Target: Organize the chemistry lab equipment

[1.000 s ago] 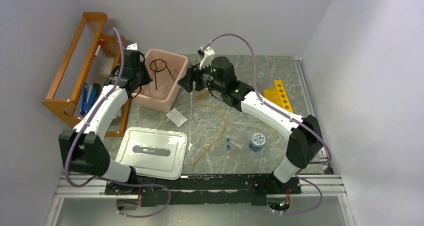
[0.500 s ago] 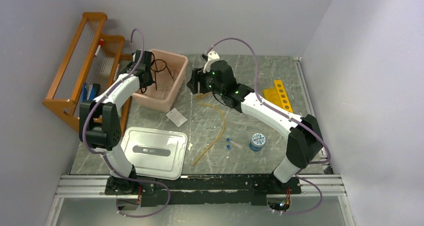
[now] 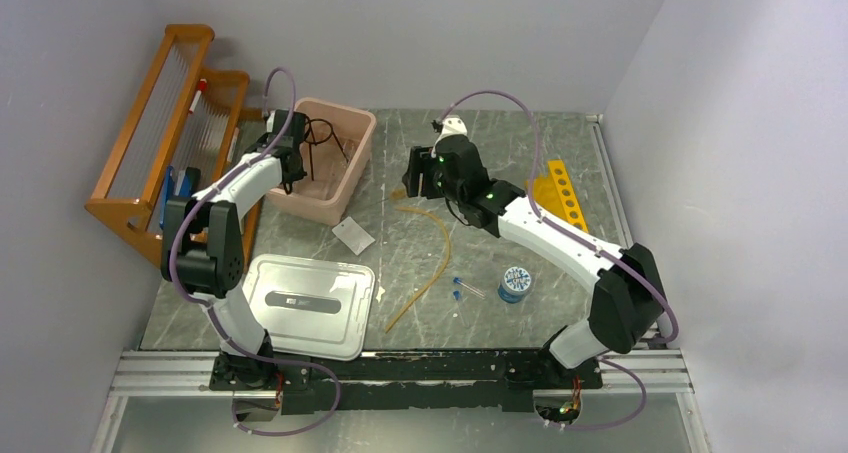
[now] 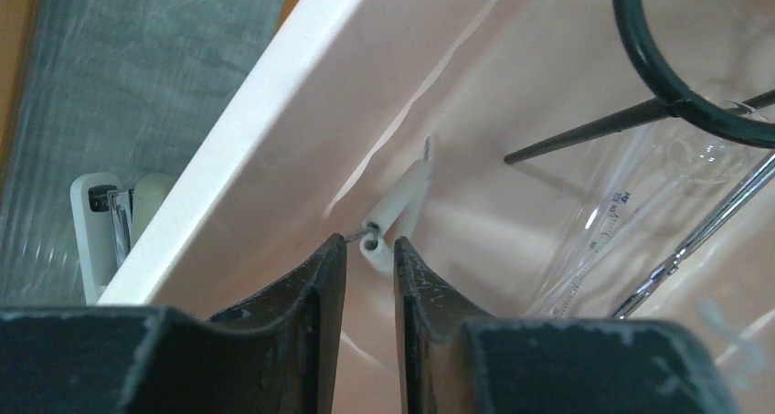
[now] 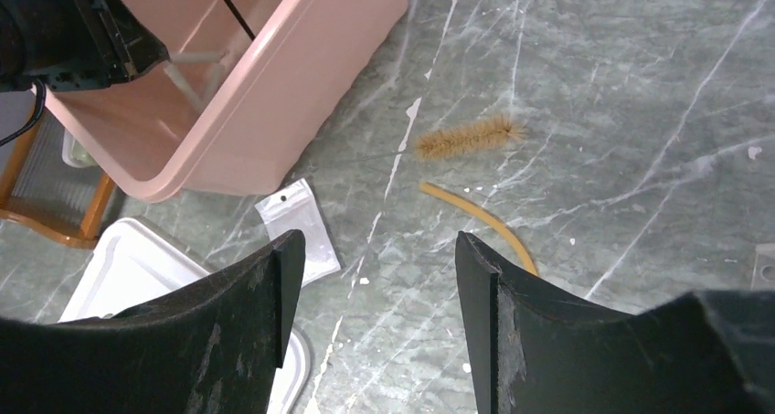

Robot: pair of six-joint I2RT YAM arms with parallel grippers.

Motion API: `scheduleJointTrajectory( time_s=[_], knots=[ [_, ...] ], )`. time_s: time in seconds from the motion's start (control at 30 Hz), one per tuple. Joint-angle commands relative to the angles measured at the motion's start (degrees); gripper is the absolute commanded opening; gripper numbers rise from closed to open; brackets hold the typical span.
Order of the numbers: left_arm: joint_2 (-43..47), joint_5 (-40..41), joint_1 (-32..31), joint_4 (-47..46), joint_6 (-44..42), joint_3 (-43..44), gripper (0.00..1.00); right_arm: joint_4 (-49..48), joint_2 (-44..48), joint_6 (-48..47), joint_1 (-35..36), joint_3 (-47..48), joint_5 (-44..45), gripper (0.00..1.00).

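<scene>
Your right jaws are backing away, wide, empty; left jaws are barely parting around the light, likely brittle white-sleeved wire triangle [image 4: 398,204]; grip its sleeve.

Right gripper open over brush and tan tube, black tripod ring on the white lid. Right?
No: the black tripod ring is in the pink tub, not on the white lid, per the left wrist view. Right gripper is open over brush and tan tube.

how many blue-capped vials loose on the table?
2 blue-capped vials, side by side between the tan rubber tube and the round blue tub: one farther, one nearer the arm bases. Others may be hidden inside the pink tub.
</scene>
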State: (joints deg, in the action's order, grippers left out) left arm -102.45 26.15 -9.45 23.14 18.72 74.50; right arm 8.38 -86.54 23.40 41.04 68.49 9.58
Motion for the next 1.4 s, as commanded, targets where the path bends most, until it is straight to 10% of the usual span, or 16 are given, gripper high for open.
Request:
scheduleJointTrajectory(
  time_s=[0.0,0.5,0.77,1.37],
  knots=[
    [1.9,2.0,0.4,-1.5,0.1,-0.1,0.32,2.1,1.4,0.6,-0.5,-0.5,1.7,0.64],
    [20.6,-24.1,0.3,-1.4,-0.4,1.8,0.60,16.2,-12.6,3.7,-0.8,7.5,-0.3,0.63],
    [30.3,-39.4,0.1,-7.6,7.1,-4.8,0.61,9.3,-24.2,27.3,-0.8,13.1,-1.7,0.50],
    [37.9,-38.6,-3.1,-8.1,9.3,-12.0,0.60,21.1,-40.7,41.2,-0.8,29.4,9.1,0.49]
  ],
)
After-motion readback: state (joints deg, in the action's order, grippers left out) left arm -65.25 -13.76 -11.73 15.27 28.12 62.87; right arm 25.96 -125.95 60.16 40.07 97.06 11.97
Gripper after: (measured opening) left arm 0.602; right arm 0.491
